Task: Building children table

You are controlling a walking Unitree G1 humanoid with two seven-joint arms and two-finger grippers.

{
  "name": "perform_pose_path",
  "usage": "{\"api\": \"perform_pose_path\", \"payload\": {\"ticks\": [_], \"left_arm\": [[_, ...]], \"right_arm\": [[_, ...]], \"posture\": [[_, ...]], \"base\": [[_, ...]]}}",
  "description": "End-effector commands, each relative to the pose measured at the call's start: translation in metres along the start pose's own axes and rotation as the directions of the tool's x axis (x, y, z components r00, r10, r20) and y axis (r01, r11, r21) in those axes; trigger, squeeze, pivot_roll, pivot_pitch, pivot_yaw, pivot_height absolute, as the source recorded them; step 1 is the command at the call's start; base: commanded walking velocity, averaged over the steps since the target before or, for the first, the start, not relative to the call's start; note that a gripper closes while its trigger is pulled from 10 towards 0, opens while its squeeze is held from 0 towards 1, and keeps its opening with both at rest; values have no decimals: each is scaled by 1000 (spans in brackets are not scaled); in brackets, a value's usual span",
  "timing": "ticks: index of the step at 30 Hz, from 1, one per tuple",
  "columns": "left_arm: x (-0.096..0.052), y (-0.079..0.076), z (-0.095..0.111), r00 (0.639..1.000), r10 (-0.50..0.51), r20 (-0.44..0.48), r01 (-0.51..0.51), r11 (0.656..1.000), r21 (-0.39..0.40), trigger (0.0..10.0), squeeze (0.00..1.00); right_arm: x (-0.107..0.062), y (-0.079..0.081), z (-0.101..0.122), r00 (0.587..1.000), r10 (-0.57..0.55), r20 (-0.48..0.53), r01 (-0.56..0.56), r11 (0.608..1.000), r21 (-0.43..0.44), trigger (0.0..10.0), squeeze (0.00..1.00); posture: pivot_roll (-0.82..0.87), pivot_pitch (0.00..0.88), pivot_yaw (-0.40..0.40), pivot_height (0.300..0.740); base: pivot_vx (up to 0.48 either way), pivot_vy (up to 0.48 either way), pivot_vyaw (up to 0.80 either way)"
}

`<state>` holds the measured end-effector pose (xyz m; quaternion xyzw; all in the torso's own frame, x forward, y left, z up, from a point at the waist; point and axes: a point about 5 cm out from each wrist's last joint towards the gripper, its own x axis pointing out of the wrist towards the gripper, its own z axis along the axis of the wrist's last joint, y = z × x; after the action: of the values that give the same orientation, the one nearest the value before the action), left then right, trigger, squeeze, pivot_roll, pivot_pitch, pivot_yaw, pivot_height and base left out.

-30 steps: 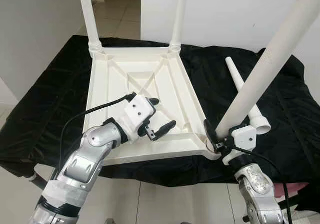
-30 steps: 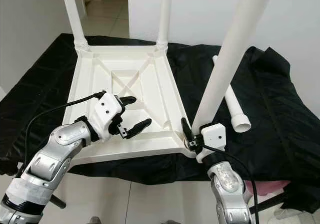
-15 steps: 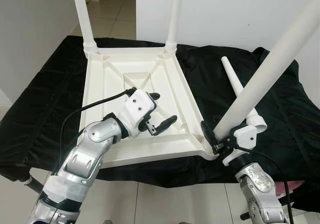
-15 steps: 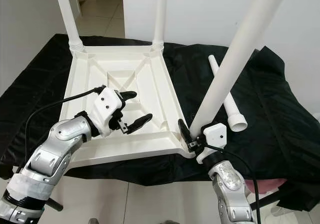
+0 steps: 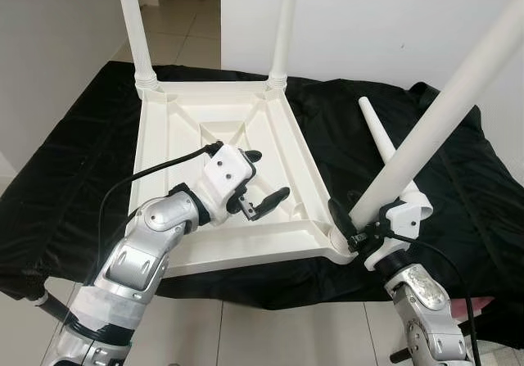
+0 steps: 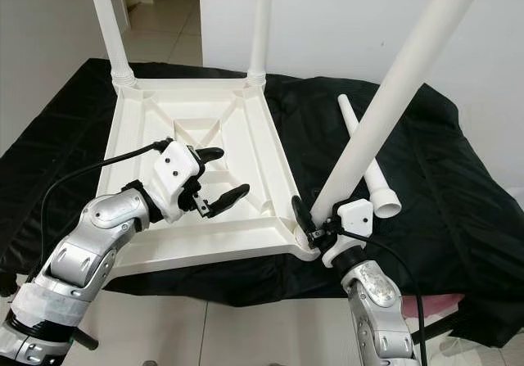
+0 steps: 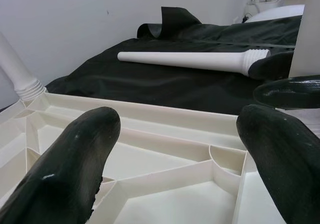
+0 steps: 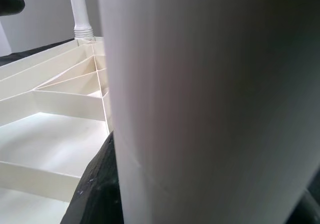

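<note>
A white plastic tabletop [image 5: 176,137] lies upside down on a black cloth. Two white legs [image 5: 131,22] [image 5: 285,22] stand upright in its far corners. At the near right corner my right gripper [image 5: 348,228] is shut on the base of a third leg [image 5: 434,112], which leans up and to the right above the corner socket. In the right wrist view this leg [image 8: 210,103] sits between the fingers. A fourth leg [image 5: 381,141] lies loose on the cloth to the right. My left gripper [image 5: 268,174] hovers open over the underside ribs near the front, holding nothing.
The black cloth [image 5: 74,161] covers a low stand, with tiled floor [image 5: 188,22] beyond and a white wall behind. In the left wrist view the loose leg [image 7: 190,59] lies past the tabletop rim [image 7: 165,119].
The held leg leans a little further to the right. My left gripper has shifted slightly further in over the tabletop. The camera has moved a bit.
</note>
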<state>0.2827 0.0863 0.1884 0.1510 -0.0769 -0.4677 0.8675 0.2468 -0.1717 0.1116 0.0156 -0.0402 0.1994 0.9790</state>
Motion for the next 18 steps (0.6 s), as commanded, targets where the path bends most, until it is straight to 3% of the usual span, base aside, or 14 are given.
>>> {"api": "perform_pose_path", "payload": {"ticks": [1, 9, 15, 18], "left_arm": [[-1, 1, 2, 1000, 19, -1, -19, 1000, 1, 10000, 0], [-2, 1, 1, 1000, 24, -5, -24, 1000, 4, 10000, 0], [-3, 1, 1, 1000, 27, -6, -27, 1000, 2, 10000, 0], [-4, 2, 1, 1000, 27, -7, -27, 1000, 3, 10000, 0]], "right_arm": [[-9, 3, -33, 986, -12, -168, 27, 996, 88, 10000, 0], [-2, 6, -32, 977, -101, -187, 128, 982, 141, 10000, 0], [3, 11, -29, 979, -125, -160, 135, 989, 56, 10000, 0], [3, 9, -27, 969, -201, -146, 209, 977, 44, 10000, 0]], "posture": [[0, 17, -49, 740], [4, 19, -56, 740], [6, 16, -59, 740], [8, 14, -60, 740]], "base": [[0, 0, 0], [0, 0, 0], [0, 0, 0], [0, 0, 0]]}}
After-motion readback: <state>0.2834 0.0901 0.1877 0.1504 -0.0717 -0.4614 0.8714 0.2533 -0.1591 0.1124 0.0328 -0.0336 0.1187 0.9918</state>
